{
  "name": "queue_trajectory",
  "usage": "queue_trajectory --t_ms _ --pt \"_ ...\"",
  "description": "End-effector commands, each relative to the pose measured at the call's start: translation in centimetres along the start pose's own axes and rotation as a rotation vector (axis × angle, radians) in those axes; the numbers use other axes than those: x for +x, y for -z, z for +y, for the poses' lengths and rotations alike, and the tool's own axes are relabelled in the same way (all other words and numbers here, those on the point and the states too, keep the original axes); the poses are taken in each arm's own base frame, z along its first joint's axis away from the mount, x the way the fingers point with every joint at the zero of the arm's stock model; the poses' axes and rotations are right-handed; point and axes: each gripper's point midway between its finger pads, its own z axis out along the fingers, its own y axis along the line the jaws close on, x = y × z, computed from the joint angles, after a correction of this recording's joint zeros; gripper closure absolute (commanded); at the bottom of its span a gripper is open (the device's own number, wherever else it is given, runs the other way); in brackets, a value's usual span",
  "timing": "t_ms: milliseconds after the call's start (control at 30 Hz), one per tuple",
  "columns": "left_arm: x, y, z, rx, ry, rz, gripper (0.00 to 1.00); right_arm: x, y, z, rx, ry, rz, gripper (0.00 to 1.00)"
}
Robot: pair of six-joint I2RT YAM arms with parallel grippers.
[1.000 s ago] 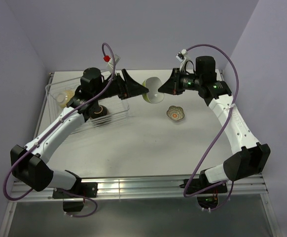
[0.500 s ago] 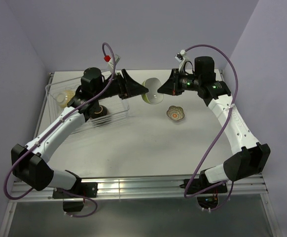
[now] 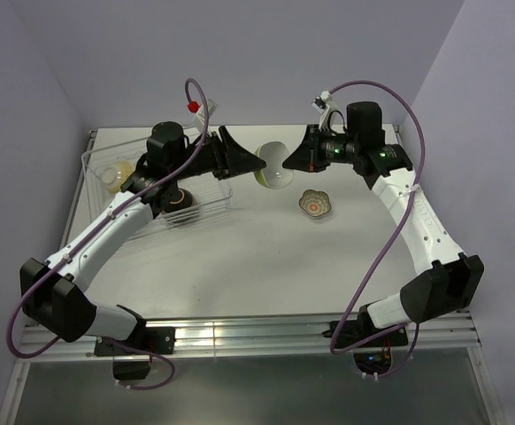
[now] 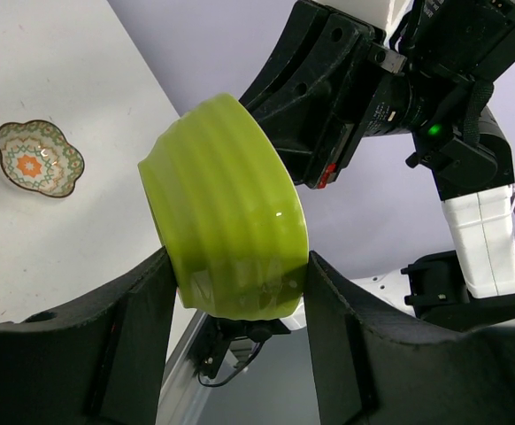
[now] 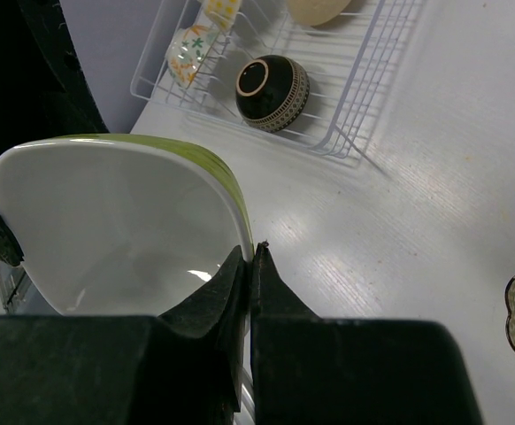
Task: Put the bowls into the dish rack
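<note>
The lime-green bowl point(image 3: 273, 165) hangs on its side in the air between both arms. My right gripper point(image 3: 286, 162) is shut on its rim, seen in the right wrist view point(image 5: 253, 255) pinching the white inner wall of the bowl point(image 5: 107, 221). My left gripper point(image 3: 257, 163) is closed on the bowl, its fingers point(image 4: 142, 310) either side of the bowl's ribbed base point(image 4: 226, 212). The dish rack point(image 3: 94, 164) at the back left holds a dark brown bowl point(image 3: 176, 197), a tan-orange bowl point(image 3: 123, 168) and a white flowered bowl point(image 3: 109, 177). The small scalloped bowl point(image 3: 314, 204) lies on the table.
The rack point(image 5: 355, 88) also shows in the right wrist view with the dark bowl point(image 5: 271, 91) in it. The scalloped bowl point(image 4: 38, 159) sits below and right of the held bowl. Purple cables loop above both arms.
My left gripper has closed on the lime-green bowl. The left arm has barely moved.
</note>
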Motion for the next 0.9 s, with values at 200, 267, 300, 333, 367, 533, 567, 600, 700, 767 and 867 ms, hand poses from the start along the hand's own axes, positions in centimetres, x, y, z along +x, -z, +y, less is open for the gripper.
queue_trajectory --t_ms 200,267,300,333,367,533,567,600,700,767,867 --pt "-0.7 0.5 -1.3 0.019 -0.063 -0.036 1.0 -1.1 0.1 1.7 -0.047 0.034 0.0 0.8" --pt "-0.8 0.6 -1.0 0.009 -0.055 -0.042 1.0 -1.0 0.1 1.7 -0.047 0.033 0.005 0.77" --pt "-0.9 0.7 -0.8 0.006 -0.052 -0.045 1.0 -1.0 0.1 1.6 -0.045 0.03 0.006 0.73" --pt "-1.0 0.8 -0.6 -0.001 -0.047 -0.049 1.0 -1.0 0.1 1.6 -0.046 0.03 0.005 0.62" --pt "-1.1 0.9 -0.4 -0.008 -0.044 -0.053 1.0 -1.0 0.1 1.8 -0.048 0.032 0.003 0.59" --pt "-2.1 1.3 0.6 -0.042 -0.057 -0.083 1.0 -1.1 0.2 1.9 -0.048 0.033 0.002 0.39" --pt "-2.4 1.4 0.9 -0.053 -0.059 -0.09 1.0 -1.1 0.2 1.9 -0.048 0.035 0.002 0.36" --pt "-2.7 1.5 1.1 -0.059 -0.071 -0.098 1.0 -1.1 0.3 1.8 -0.04 0.032 0.001 0.3" --pt "-3.2 1.9 2.4 -0.103 -0.08 -0.1 1.0 -1.2 0.4 1.7 -0.03 0.042 -0.004 0.2" --pt "-4.1 2.2 3.3 -0.133 -0.096 -0.116 1.0 -1.2 0.4 1.7 -0.027 0.045 -0.004 0.14" --pt "-5.3 2.9 4.9 -0.191 -0.13 -0.118 1.0 -1.3 0.5 1.5 -0.017 0.046 -0.006 0.12"
